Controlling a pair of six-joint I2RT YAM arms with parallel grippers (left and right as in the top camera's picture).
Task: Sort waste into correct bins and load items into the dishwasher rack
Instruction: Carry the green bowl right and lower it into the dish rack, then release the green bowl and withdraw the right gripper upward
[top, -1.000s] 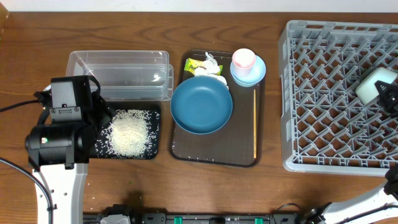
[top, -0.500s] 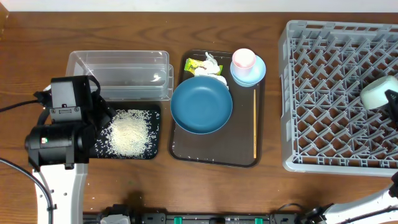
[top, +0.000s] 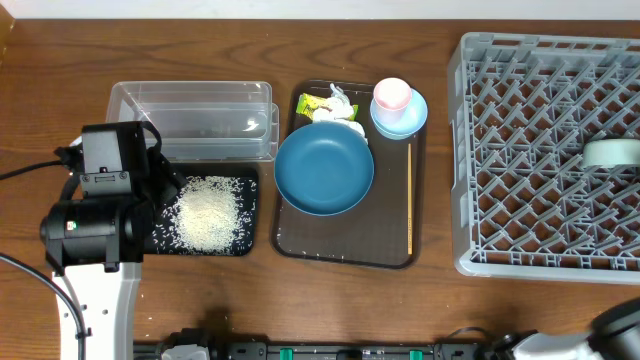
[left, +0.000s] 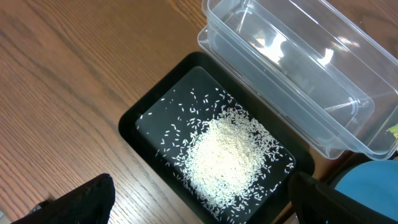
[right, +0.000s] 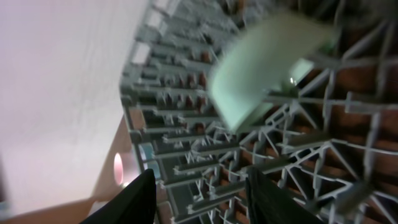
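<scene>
The brown wooden bench (top: 60, 60) is carrying everything, and the big square grey plastic lattice rack (top: 520, 150) is taking up its right side. A pale green bowl (top: 612, 152) is sitting tipped among the pegs near the rack's right edge, blurred in the right wrist view. Left of the rack, the dark brown rectangular serving tray (top: 340, 245) is holding a large dark blue round dish (top: 324, 170) and, at its far right corner, a pale blue saucer (top: 410, 121) with a small pink cup (top: 392, 95) standing on it. A thin wooden stick (top: 409, 198) is lying along the tray's right side. Crumpled white tissue (top: 338, 110) and a small yellow-green printed wrapper (top: 315, 102) are sitting behind the dish. Further left, the clear rectangular plastic tub (top: 190, 120) is lying just behind the shallow black rectangular tray (top: 250, 240), where a heap of loose white rice grains (top: 208, 212) is resting. The left tool (left: 208, 202) is hovering over that black tray with fingers spread apart, gripping nothing. The right tool (right: 202, 199) is hanging over the rack, fingers apart and clear of the bowl.
</scene>
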